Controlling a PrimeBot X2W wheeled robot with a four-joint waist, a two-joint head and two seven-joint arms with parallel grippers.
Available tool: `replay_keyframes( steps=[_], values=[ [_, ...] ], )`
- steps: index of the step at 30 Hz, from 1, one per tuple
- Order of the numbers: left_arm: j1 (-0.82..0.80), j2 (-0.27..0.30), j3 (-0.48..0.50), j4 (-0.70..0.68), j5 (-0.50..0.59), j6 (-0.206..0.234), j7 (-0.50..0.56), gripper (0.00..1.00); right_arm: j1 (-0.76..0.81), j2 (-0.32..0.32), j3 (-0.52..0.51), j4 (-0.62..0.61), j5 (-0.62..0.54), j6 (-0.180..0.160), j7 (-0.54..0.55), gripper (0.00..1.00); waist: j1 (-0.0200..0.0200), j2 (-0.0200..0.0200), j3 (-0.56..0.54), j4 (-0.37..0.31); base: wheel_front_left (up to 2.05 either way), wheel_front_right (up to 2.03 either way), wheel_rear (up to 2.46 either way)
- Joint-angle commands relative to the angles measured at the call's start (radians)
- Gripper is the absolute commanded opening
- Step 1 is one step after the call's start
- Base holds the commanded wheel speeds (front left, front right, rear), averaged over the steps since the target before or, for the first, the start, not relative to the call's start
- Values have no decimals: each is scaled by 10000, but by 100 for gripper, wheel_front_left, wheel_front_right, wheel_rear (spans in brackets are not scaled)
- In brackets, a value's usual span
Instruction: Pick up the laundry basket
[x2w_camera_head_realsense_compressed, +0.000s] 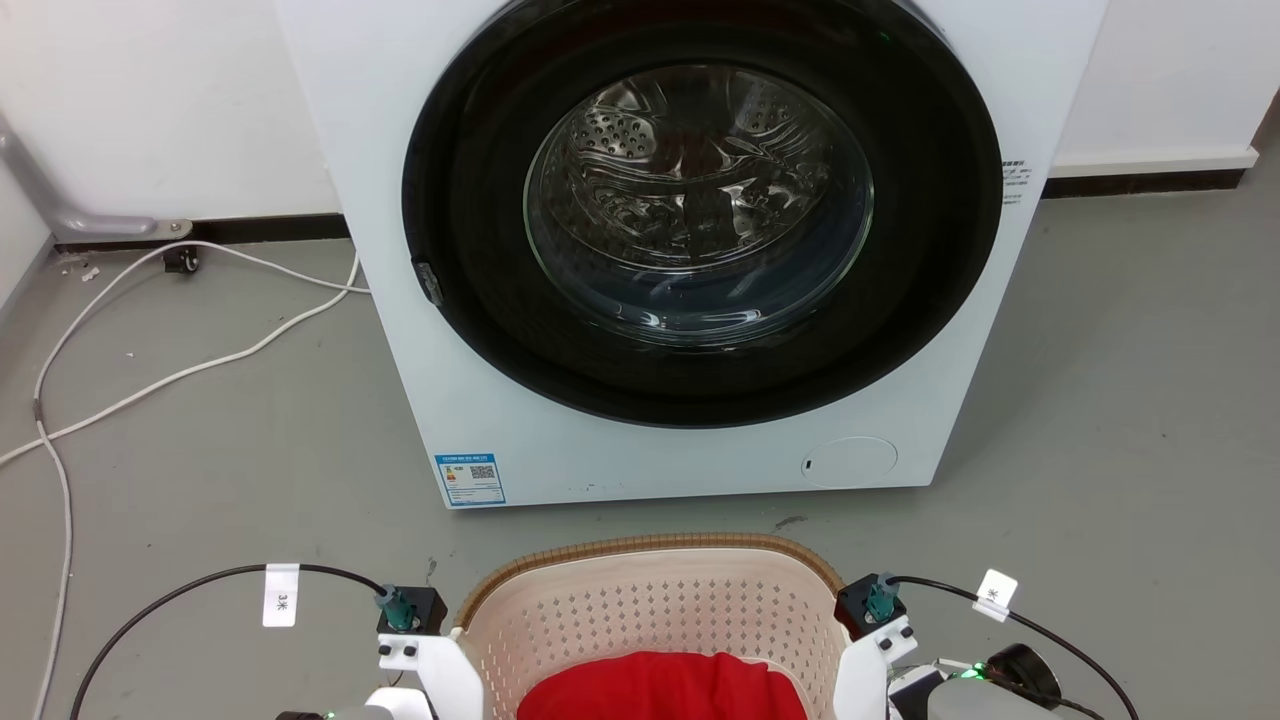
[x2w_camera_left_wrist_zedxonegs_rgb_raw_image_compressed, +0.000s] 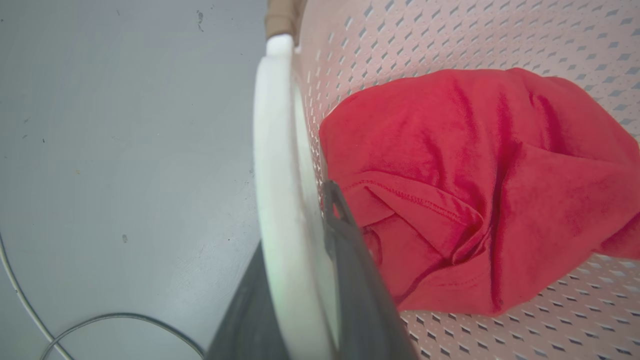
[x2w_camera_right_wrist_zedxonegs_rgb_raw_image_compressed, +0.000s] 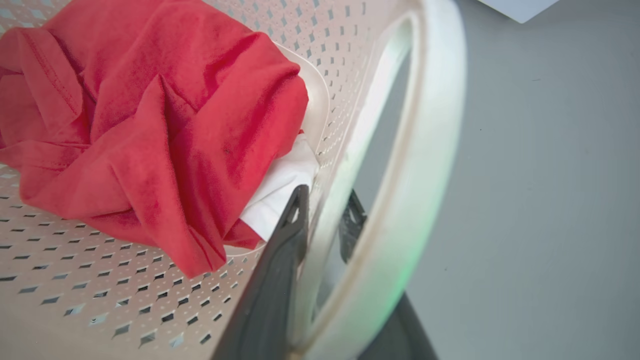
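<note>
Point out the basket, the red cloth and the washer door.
basket (x2w_camera_head_realsense_compressed: 650, 541): head view, on the brown rim's far edge.
red cloth (x2w_camera_head_realsense_compressed: 660, 692): head view, middle of the cloth.
washer door (x2w_camera_head_realsense_compressed: 700, 200): head view, on the glass.

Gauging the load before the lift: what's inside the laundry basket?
A crumpled red garment lies in the laundry basket, with a bit of white cloth under it. Anything else beneath is covered.

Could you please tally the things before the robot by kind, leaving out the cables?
Washer: 1
Basket: 1
Cloths: 2, a red cloth and a white cloth
Total: 4
</note>
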Motion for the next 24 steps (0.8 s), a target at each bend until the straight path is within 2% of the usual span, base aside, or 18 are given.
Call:
replay_keyframes(
  steps=[1, 24],
  values=[
    [-128, 94, -32, -14, -41, -23, -75, 0, -84, -13, 82, -11, -4, 161, -34, 0, 0, -1, 2, 2, 0, 0, 0],
    [-225, 148, -449, -14, -474, -23, -183, 0, -132, 1, 182, 21, 80, 162, -63, 0, 0, -1, 66, 49, 0, 0, 0]
  ],
)
